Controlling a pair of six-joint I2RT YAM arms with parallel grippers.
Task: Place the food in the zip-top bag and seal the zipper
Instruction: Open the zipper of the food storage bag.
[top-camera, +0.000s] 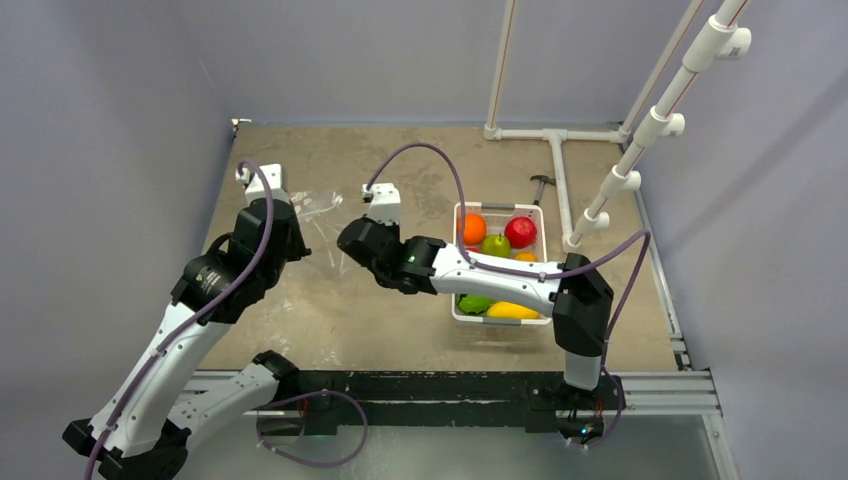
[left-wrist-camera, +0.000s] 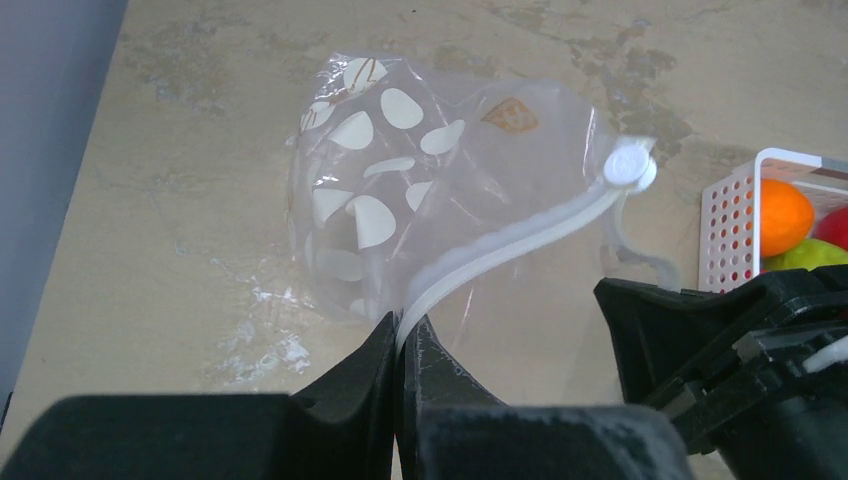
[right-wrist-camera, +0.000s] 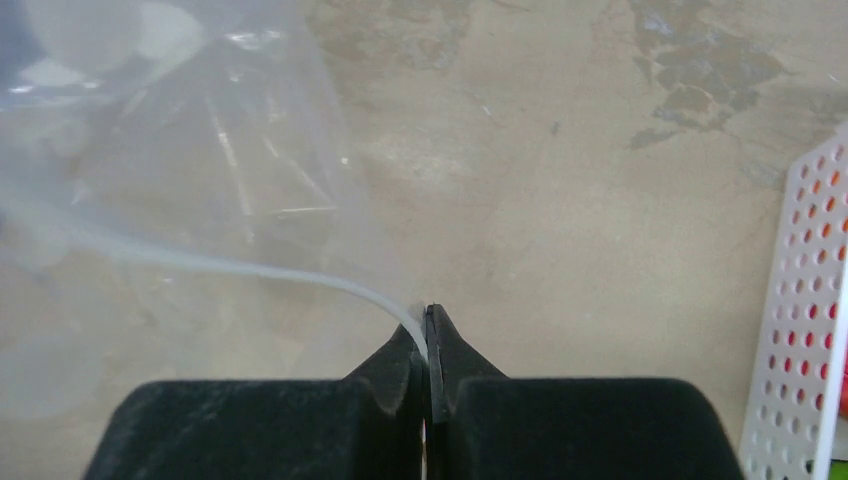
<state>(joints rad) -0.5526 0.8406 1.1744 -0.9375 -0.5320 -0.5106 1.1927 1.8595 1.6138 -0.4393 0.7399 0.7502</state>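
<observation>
Count: one zip-top bag (left-wrist-camera: 400, 180), one zipper (left-wrist-camera: 510, 245), one white slotted basket (top-camera: 455, 215), two pincers.

Food I can count from the top view is seven pieces, all in the basket:
- orange piece (top-camera: 474, 229), far left corner
- red piece (top-camera: 520, 232), far right corner
- yellow-green piece (top-camera: 496, 244), between those two
- small orange bit (top-camera: 525, 257), just nearer than the red piece
- second red piece, by the left wall, just nearer than the orange piece
- green piece (top-camera: 474, 303) and yellow piece (top-camera: 512, 310), along the near wall

The right forearm lies across the middle of the basket, so I can't tell whether anything sits under it.

The bag is clear with white patches. It sits in the far left part of the desk, left of the basket and apart from it. No fruit shows inside it.

Left pincer (left-wrist-camera: 400, 335): jaws together, clamped on the zipper strip at one end. Right pincer (right-wrist-camera: 428, 335): jaws together, clamped on the zipper at the other end. The strip sags in a curve between them. A round white tab (left-wrist-camera: 630, 168) sits on the strip.

Around: a white pipe frame (top-camera: 560, 170) on the desk's far right part, with a small dark tool (top-camera: 541, 183) beside it.
</observation>
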